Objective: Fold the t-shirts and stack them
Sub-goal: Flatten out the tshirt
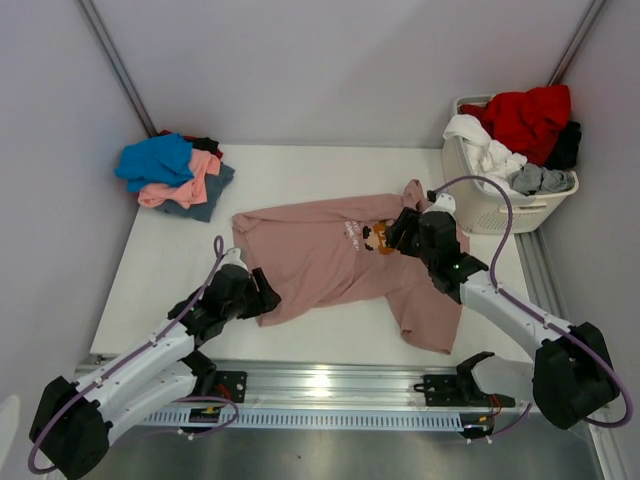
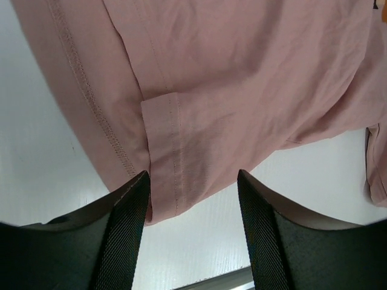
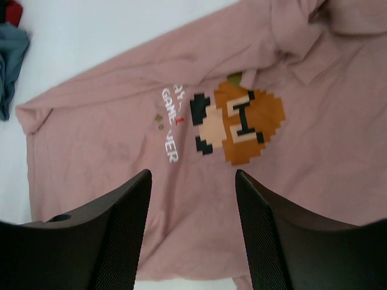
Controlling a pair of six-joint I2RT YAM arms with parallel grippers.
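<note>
A dusty-pink t-shirt [image 1: 340, 255] with an orange pixel cartoon [image 3: 239, 124] and white chest text lies spread, a bit rumpled, on the white table. My left gripper [image 1: 268, 298] is open and empty at the shirt's near-left corner, its hem [image 2: 172, 157] between the fingers. My right gripper [image 1: 403, 232] is open and empty, hovering over the shirt's chest by the print. A pile of blue, salmon and slate t-shirts [image 1: 172, 175] sits at the table's far left.
A white slatted laundry basket [image 1: 498, 205] at the far right holds red, white and grey clothes. The table's near edge meets a metal rail [image 1: 330, 385]. Grey walls enclose the back and sides.
</note>
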